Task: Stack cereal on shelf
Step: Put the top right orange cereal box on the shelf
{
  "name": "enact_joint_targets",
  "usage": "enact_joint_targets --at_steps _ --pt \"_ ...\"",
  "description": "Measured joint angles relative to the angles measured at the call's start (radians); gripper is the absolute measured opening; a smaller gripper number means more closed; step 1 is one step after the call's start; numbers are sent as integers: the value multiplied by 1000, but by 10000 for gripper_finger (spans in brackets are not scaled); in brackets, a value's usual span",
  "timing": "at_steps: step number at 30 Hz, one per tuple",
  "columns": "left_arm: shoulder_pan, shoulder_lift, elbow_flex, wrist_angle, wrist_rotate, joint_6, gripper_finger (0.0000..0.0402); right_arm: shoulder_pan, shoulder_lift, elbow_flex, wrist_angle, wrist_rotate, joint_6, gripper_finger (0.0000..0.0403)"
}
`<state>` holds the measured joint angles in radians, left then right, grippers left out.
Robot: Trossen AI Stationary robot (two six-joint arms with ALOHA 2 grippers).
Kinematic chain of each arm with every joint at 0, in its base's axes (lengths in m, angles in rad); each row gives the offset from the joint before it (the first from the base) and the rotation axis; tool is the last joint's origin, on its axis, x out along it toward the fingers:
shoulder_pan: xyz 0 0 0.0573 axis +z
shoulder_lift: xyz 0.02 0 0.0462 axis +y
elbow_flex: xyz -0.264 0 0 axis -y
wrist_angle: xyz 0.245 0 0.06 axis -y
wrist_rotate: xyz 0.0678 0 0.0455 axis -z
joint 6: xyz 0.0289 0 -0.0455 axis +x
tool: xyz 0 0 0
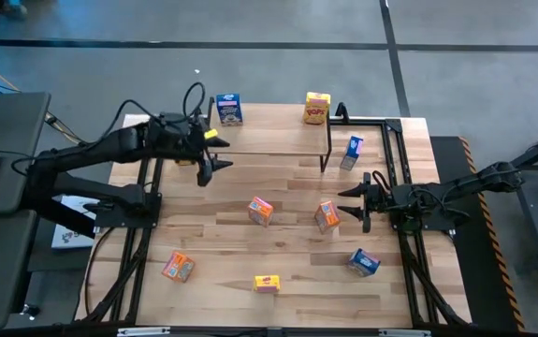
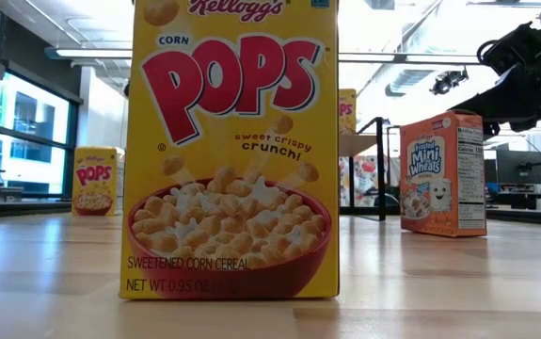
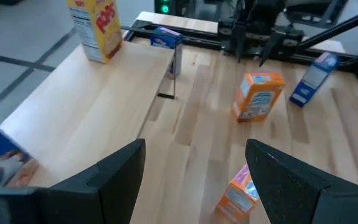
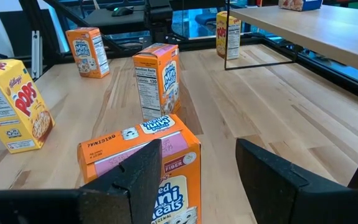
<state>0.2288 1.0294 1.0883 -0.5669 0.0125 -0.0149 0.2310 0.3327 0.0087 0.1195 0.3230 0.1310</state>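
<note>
The shelf stands at the table's far middle. A blue cereal box stands on its left end and a yellow one on its right end. More cereal boxes rest on the tabletop: orange ones, a yellow one, and blue ones. My left gripper hangs open and empty above the table, by the shelf's near left corner. My right gripper is open, low at the right, with an orange box just ahead of its fingers.
The black arm frames run along both sides of the table. Open tabletop lies between the shelf's near edge and the scattered boxes. In the low view the near yellow box fills the front, with an orange box behind it.
</note>
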Motion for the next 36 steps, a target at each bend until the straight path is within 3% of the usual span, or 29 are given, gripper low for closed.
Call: enact_joint_targets --at_steps 9,20,31,36 --pt "-97 -2 -118 107 -18 -37 269 0 0 0 5 -46 2 208" --pt "-197 -3 -174 130 -217 -169 269 0 0 0 20 -126 -53 313" --pt "-334 -3 -253 123 -444 -324 269 0 0 0 20 -119 -53 319" --pt "-359 -3 -253 133 -471 -326 269 0 0 0 24 -117 -15 319"
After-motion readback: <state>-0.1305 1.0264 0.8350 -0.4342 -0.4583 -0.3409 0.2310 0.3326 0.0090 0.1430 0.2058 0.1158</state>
